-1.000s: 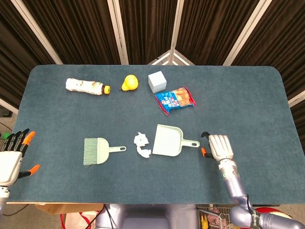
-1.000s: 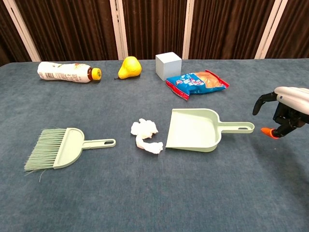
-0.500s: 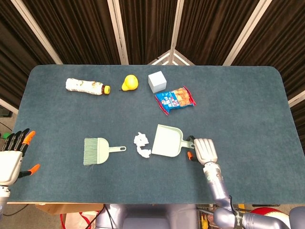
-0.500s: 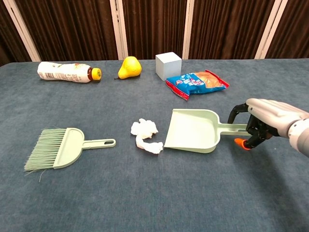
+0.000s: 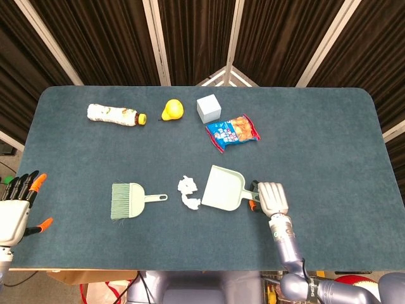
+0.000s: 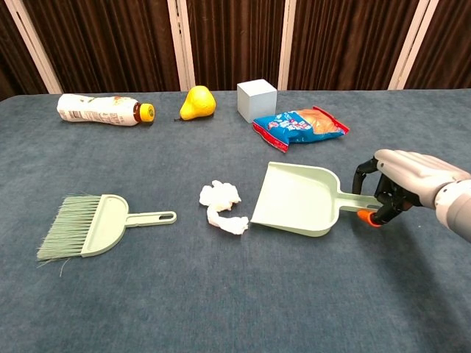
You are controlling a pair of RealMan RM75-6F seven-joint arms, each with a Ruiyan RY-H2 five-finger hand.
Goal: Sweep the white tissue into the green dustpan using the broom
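Note:
The green dustpan (image 5: 224,188) (image 6: 298,198) lies mid-table, its mouth facing the crumpled white tissue (image 5: 187,191) (image 6: 221,204) just to its left. My right hand (image 5: 271,197) (image 6: 401,180) grips the dustpan's handle, and the pan lies flat on the table, turned slightly. The green broom (image 5: 130,200) (image 6: 92,226) lies flat left of the tissue, bristles pointing left, untouched. My left hand (image 5: 16,206) hovers open at the table's front left edge, far from the broom; only the head view shows it.
Along the back stand a lying bottle (image 5: 114,114) (image 6: 103,109), a yellow pear (image 5: 171,110) (image 6: 198,102), a grey cube (image 5: 208,108) (image 6: 256,98) and a blue snack bag (image 5: 232,132) (image 6: 300,126).
My right hand moved left to the dustpan's handle and closed on it. The pan shifted slightly left and its handle end swung toward the front. The left hand stayed still.

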